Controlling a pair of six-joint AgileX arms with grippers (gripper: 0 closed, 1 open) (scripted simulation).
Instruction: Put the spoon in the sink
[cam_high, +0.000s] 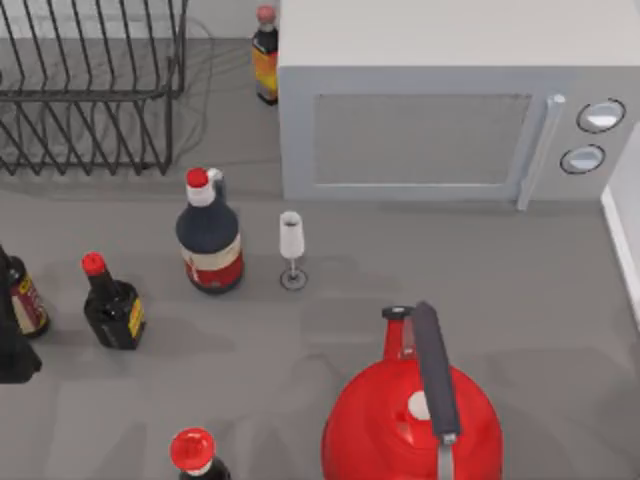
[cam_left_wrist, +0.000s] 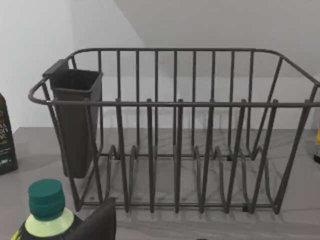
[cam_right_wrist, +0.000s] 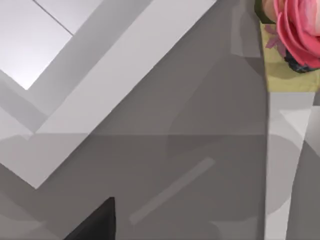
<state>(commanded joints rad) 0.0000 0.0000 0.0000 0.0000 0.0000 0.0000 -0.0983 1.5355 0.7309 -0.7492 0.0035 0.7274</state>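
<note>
Top view: dish rack (cam_high: 90, 90) upper left, microwave (cam_high: 420, 120) upper right, wine glass (cam_high: 291, 240) centre, red kettle (cam_high: 400, 420) at bottom edge. Bare counter (cam_high: 520, 270) centre-right, running to a white ledge (cam_high: 622, 230) at right edge.

Left wrist view: left gripper (cam_left_wrist: 100, 222) at bottom edge, dish rack ahead; open or closed, cannot tell.

Right wrist view: right gripper (cam_right_wrist: 95, 222) at bottom edge, state likewise unclear. Pale slim bar (cam_right_wrist: 172, 190) lies lower centre on the grey counter; cannot tell if it is the spoon.

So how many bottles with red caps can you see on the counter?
4: one beside the microwave, the big one near the glass, a small one left, one at the bottom edge. Others may be hidden.
</note>
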